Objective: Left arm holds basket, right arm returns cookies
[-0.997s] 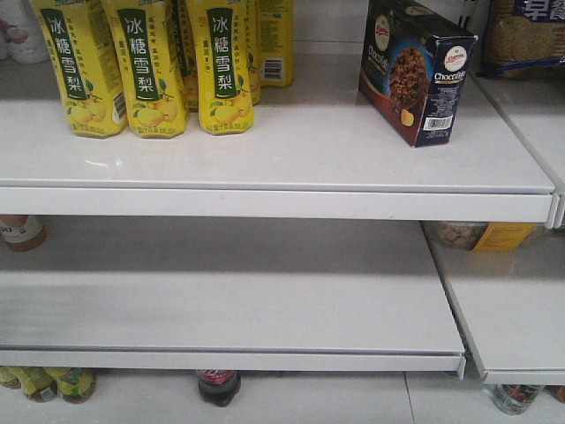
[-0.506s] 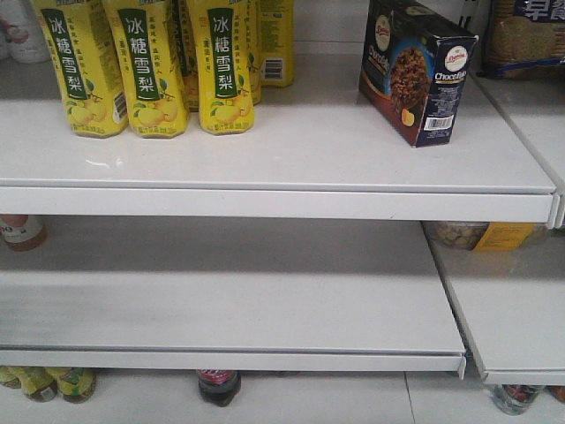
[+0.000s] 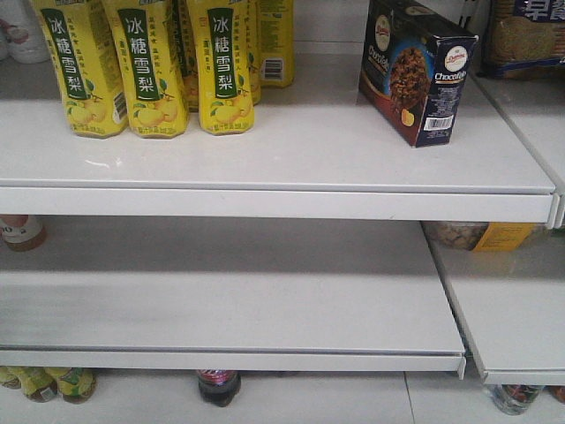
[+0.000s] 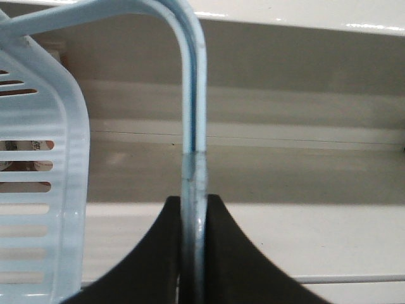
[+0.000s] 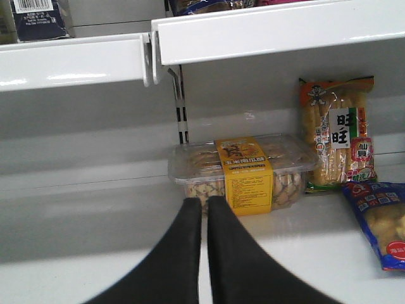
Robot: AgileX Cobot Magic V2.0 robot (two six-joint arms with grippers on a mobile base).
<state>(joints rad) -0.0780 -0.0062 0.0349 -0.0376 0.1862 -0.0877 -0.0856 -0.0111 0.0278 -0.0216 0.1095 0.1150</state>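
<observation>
On the top white shelf [image 3: 291,155] the cookies [image 3: 415,75] stand upright at right, same spot as a second ago; nothing shifted in front view. Yellow drink bottles [image 3: 146,66] sit close together at left. Left gripper [image 4: 193,253] clenched on the basket [image 4: 38,183] handle. Right gripper [image 5: 204,253] pressed closed, empty, before a clear snack tub [image 5: 243,168] on a lower shelf.

- White metal shelves [image 3: 265,168] in three tiers, lit evenly from above.
- A slotted upright [image 5: 182,107] joins neighbouring bays.
- Pale lower shelf [image 3: 353,397] beneath.
</observation>
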